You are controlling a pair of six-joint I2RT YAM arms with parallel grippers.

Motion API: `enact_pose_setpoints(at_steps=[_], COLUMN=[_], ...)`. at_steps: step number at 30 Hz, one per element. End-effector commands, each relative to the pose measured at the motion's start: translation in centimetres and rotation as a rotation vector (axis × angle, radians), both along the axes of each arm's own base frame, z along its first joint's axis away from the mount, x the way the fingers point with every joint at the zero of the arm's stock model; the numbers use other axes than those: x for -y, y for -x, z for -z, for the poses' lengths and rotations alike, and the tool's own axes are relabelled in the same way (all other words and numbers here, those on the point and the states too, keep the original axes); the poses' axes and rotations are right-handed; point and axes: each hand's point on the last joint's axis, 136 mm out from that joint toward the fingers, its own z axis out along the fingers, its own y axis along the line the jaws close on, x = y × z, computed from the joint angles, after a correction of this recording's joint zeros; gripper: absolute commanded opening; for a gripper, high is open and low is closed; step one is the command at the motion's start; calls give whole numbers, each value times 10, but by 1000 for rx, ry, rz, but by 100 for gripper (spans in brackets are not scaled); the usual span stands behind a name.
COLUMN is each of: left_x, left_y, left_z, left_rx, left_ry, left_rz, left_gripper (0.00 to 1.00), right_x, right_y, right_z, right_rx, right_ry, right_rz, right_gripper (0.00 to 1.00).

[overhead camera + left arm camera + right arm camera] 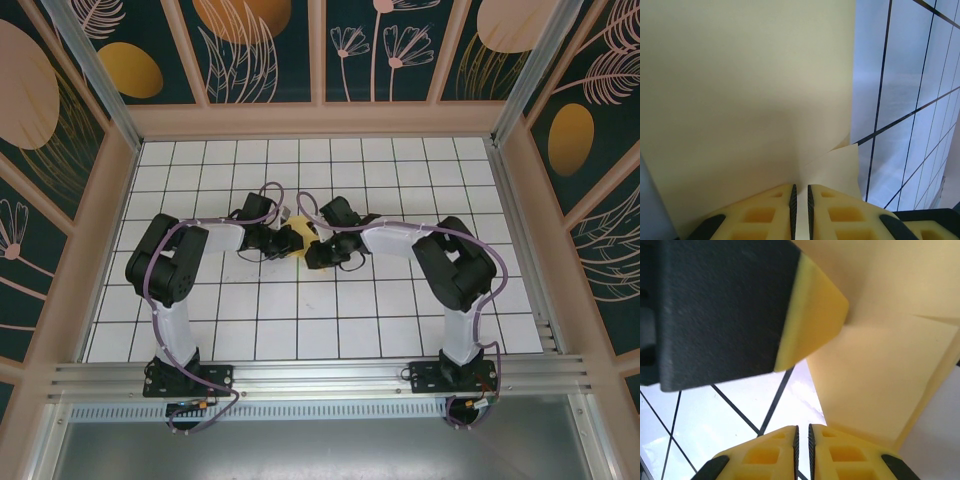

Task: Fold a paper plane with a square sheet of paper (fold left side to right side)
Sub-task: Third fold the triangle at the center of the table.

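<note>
Our left hand (800,194) is closed on the square sheet of paper (740,90), which lies near the middle of the table (905,75). Our right hand (803,435) is slightly open just beside the sheet; it does not grip it.

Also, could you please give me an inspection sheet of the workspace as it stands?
Surface: white grid table.
Job's things: yellow paper, partly folded, between the two hands at centre.
Clutter: nothing seen.
Hands: left hand shut on paper; right hand slightly open, paper beside it, not gripped.
Cables: purple cables along both arms.
Surroundings: floral panels, wooden frame, metal rail at near edge.
</note>
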Motion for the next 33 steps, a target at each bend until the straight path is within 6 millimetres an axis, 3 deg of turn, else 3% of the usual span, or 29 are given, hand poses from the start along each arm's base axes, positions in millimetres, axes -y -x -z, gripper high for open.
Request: enact_pose_setpoints(at_steps=[1,14,21,28,30,33], left_x=[-18,-18,-19,-20,-19,-19], left_y=[16,15,15,15,15,15], left_z=[42,42,42,43,41,41], left_rx=[-70,-69,-65,-66,-63,-62], left_ry=[-119,-122,-129,-130,-128,-126], left_rz=[-18,-21,-23,-23,-22,-22], left_gripper=[18,18,18,17,18,17], right_x=[14,35,53,67,66,54], right_y=[6,18,42,61,59,44], right_z=[16,41,45,42,35,10], right_rx=[-49,-118,-170,-211,-203,-151], right_ry=[59,151,160,145,132,77], right_rz=[24,45,65,83,86,83], right_gripper=[17,13,8,6,5,5])
